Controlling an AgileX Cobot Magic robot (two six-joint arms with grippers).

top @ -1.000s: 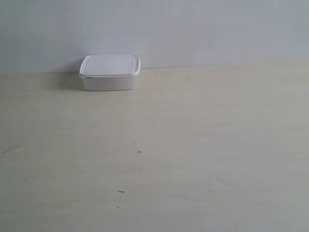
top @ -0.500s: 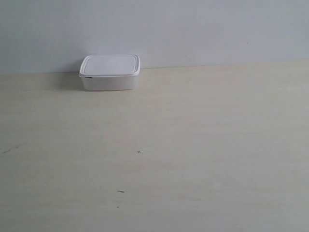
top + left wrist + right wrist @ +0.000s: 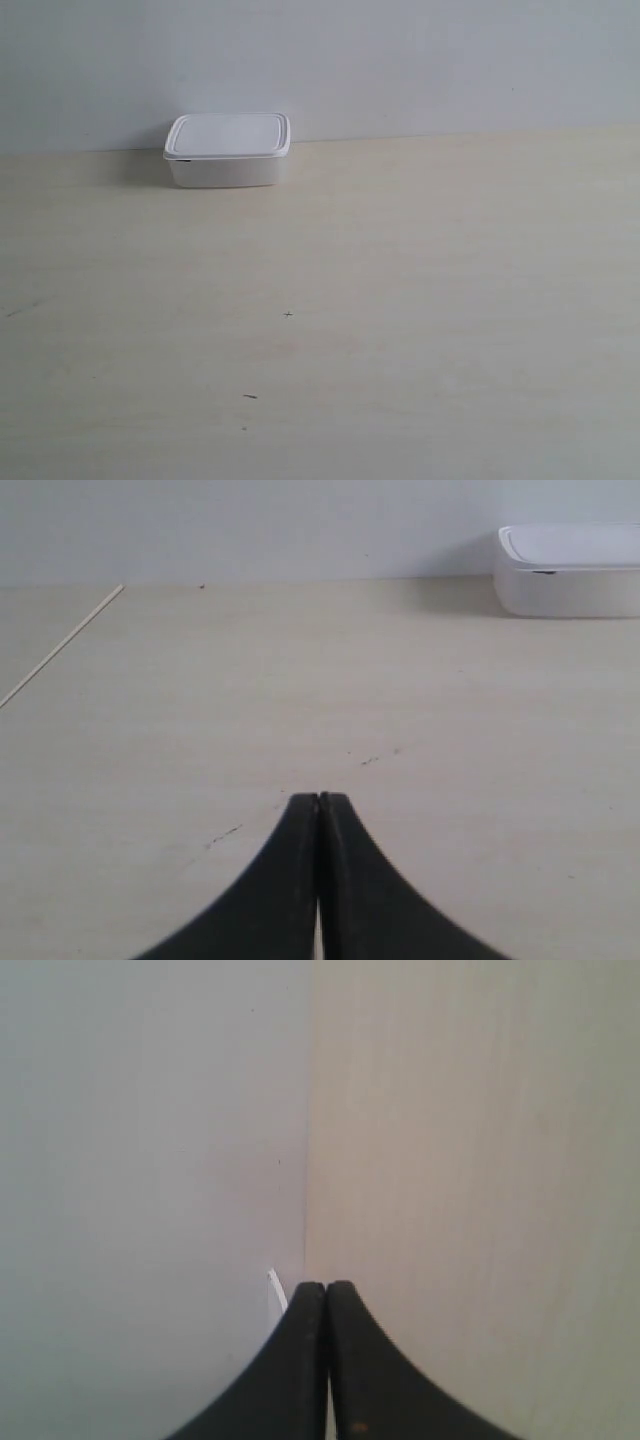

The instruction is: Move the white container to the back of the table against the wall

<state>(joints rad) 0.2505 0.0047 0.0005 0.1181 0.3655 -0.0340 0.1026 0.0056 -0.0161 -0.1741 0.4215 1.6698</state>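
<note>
White container (image 3: 228,150) on cream table (image 3: 420,300), against grey-white wall (image 3: 420,60); left fingers (image 3: 280,890), right fingers (image 3: 285,1370) tight together, empty

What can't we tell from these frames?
- Exterior view: white container contents, hidden by its lid.
- Exterior view: whether it touches the wall; its own body hides the rear edge.
- Left wrist view: one end of the container, cut off by the frame edge.

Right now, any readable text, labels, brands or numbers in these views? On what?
None readable in any view.
white container: plain lid and sides; tiny dark mark under the lid rim, too small to read.
table: only small dark specks, one cross-shaped, not lettering.
wall: blank.
left claw, right claw: plain black, no lettering.
</note>
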